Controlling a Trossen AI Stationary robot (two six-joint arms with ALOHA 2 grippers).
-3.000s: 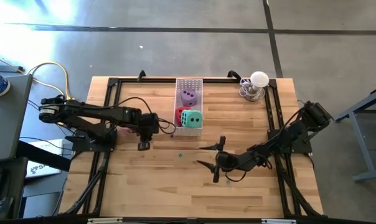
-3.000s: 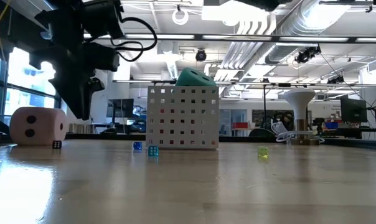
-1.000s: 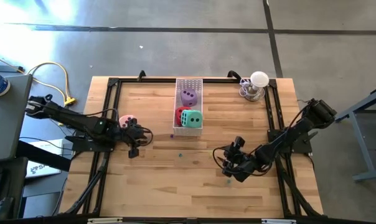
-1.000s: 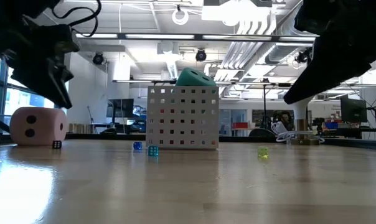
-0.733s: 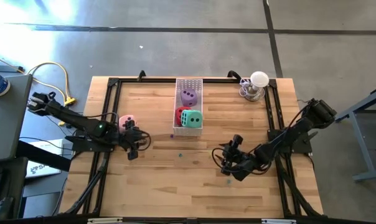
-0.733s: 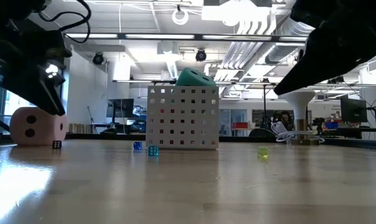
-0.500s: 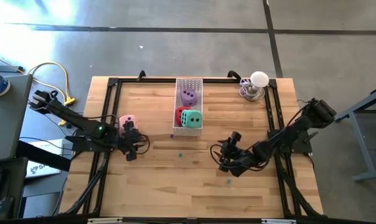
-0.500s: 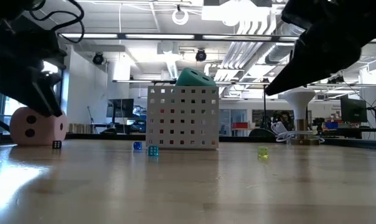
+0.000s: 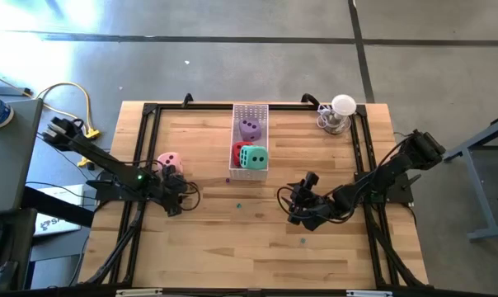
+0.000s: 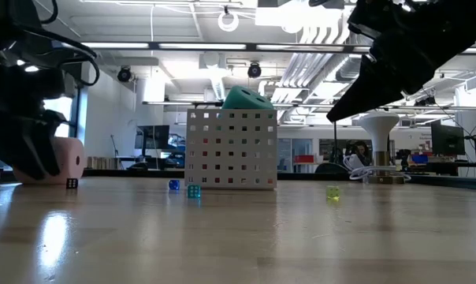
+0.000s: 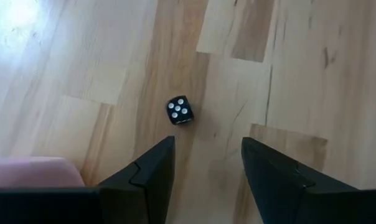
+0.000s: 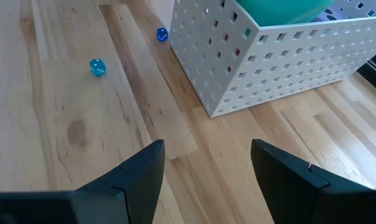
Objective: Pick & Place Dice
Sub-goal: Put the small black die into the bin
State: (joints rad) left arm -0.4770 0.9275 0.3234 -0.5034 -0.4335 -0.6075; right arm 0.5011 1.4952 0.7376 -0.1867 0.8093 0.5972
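Left end effector [image 9: 174,202] was low over the desk [image 9: 208,247] at left, fingers apart, empty, just near-side of the pink die [image 9: 166,160]; a small black die [image 11: 178,110] lay ahead of it. Right end effector [image 9: 294,210] hovered right of centre, fingers apart, empty. Purple die [image 9: 250,128], red die [image 9: 237,152] and green die [image 9: 252,157] sat in the white perforated tray [image 9: 250,110].
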